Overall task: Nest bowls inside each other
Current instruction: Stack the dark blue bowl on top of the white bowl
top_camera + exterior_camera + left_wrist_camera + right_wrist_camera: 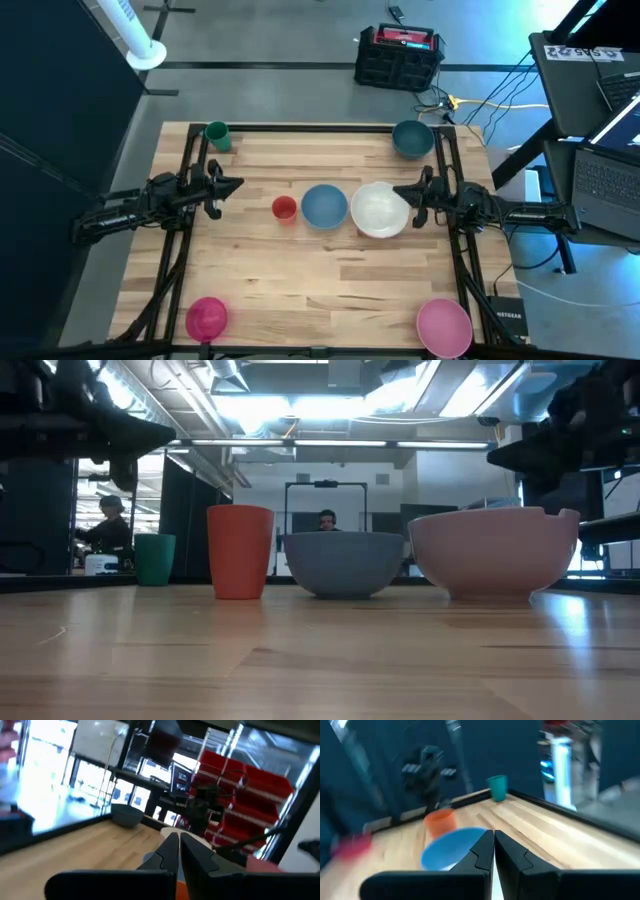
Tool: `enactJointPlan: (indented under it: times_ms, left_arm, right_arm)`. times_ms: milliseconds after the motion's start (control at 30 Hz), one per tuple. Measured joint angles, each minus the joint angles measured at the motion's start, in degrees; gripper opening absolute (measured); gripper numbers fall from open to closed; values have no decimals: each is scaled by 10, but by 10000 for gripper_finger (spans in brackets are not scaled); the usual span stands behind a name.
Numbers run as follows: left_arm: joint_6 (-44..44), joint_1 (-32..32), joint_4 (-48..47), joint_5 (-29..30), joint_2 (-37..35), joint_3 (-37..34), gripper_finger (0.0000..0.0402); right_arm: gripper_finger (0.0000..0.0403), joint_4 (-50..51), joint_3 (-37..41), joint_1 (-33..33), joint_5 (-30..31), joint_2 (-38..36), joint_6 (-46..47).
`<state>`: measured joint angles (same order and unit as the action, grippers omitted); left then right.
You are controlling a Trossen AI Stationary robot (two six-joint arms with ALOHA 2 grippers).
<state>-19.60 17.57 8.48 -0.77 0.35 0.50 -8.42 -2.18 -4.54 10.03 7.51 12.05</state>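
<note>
Bowls sit separate, nothing inside that we see: light blue bowl [324, 206] touching white bowl [379, 210]; both grippers closed, holding nothing.

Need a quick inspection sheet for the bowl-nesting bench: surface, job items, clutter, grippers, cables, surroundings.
Surface: pale wooden plank table, dark frame rails along both sides.
Job's things: five round plastic bowls, none nested. White bowl and light blue bowl side by side mid-table; teal bowl at far right corner; pale pink bowl at near right corner; magenta bowl at near left.
Clutter: small red cup beside the light blue bowl; small green cup at far left corner.
Grippers: left gripper shut, empty, at left edge; right gripper shut, empty, by the white bowl.
Cables: loose leads on floor beyond the far right corner.
Surroundings: black-and-red case on floor; laptop at right; people in the room behind.
</note>
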Motion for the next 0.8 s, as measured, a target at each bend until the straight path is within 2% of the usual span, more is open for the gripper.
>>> enactJointPlan:
  times_ms: [333,433,533,633,733,800]
  left_arm:
    - [-64,41,-7,4,4,0,0]
    - [-75,52,-7,4,15,0,0]
    - [-80,55,-7,4,28,0,0]
    - [-90,55,-6,4,35,1,0]
    - [-97,55,-4,4,35,1,0]
    - [-97,54,-3,4,35,1,0]
  right_arm:
    - [1,-87,-52,0,83,9,165]
    - [1,-11,-132,0,87,55,117]
    - [1,89,-233,0,118,122,54]
    - [1,221,-354,-15,204,194,-13]
    - [1,372,-477,-64,310,257,-54]
    - [1,464,-553,-119,328,293,-89]
